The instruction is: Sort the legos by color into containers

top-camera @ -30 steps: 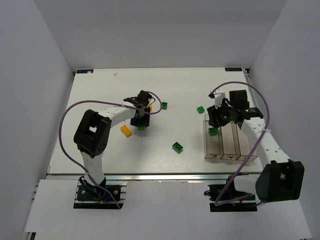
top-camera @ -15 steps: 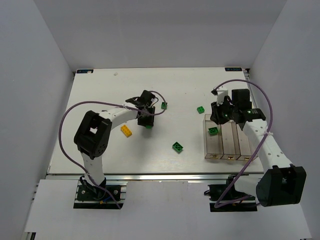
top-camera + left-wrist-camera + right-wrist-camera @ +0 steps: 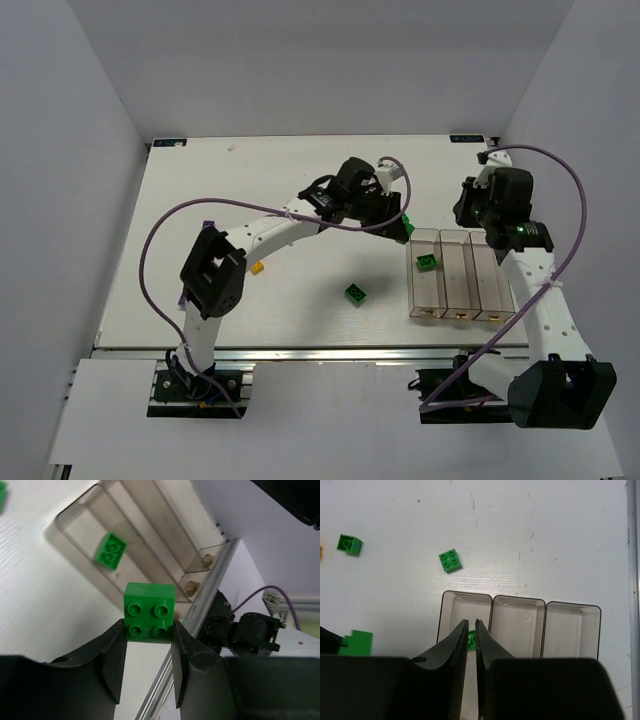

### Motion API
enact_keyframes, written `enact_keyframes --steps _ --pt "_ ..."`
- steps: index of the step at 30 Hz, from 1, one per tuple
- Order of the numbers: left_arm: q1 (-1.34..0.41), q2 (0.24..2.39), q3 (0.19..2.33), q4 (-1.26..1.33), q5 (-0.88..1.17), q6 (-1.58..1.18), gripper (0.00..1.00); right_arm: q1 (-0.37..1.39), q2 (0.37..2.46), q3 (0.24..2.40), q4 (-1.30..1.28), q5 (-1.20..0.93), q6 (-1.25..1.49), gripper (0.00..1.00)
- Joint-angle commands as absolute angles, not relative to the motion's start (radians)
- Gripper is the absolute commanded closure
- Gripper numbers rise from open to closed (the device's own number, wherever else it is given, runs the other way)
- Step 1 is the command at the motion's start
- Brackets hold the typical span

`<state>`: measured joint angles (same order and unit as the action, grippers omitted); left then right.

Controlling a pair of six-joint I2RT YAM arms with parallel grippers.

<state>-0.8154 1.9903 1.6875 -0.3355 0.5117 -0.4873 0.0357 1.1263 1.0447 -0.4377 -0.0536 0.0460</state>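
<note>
Left gripper (image 3: 149,626): jaws clamped on the held green brick (image 3: 150,611), studs toward the wrist camera, just left of the containers (image 3: 517,599)

Right gripper (image 3: 471,630): jaws almost together, nothing between them, over the far end of the left bin

Binned green brick (image 3: 428,262) lies in that left bin

Loose green bricks on the tabletop (image 3: 200,200): one (image 3: 450,560) just beyond the containers, one (image 3: 349,544) further left, one (image 3: 355,293) nearer the bases

Yellow brick (image 3: 258,267) is partly hidden by the left arm
</note>
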Motion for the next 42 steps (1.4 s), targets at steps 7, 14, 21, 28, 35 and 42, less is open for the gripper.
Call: enact_keyframes --steps 7,14,21,28,35,42 --pt "-0.85 2.204 1.94 -0.376 0.695 -0.499 0.91 0.011 1.016 1.022 -0.327 -0.051 0.088 0.82" --pt "-0.882 2.305 2.026 -0.361 0.726 -0.54 0.79 0.014 0.97 0.977 -0.305 -0.08 0.063 0.81" --pt "-0.913 2.342 2.042 -0.359 0.712 -0.557 0.44 0.014 0.957 0.954 -0.307 -0.095 0.041 0.78" --pt "-0.913 2.327 2.042 -0.376 0.675 -0.543 0.28 0.012 0.963 0.948 -0.319 -0.199 -0.026 0.62" --pt "-0.873 2.223 1.978 -0.383 0.542 -0.542 0.47 -0.017 0.887 0.96 -0.368 -0.618 -0.262 0.34" --pt "-0.793 1.877 1.683 -0.403 0.258 -0.518 0.78 -0.005 0.925 0.983 -0.474 -0.851 -0.423 0.31"
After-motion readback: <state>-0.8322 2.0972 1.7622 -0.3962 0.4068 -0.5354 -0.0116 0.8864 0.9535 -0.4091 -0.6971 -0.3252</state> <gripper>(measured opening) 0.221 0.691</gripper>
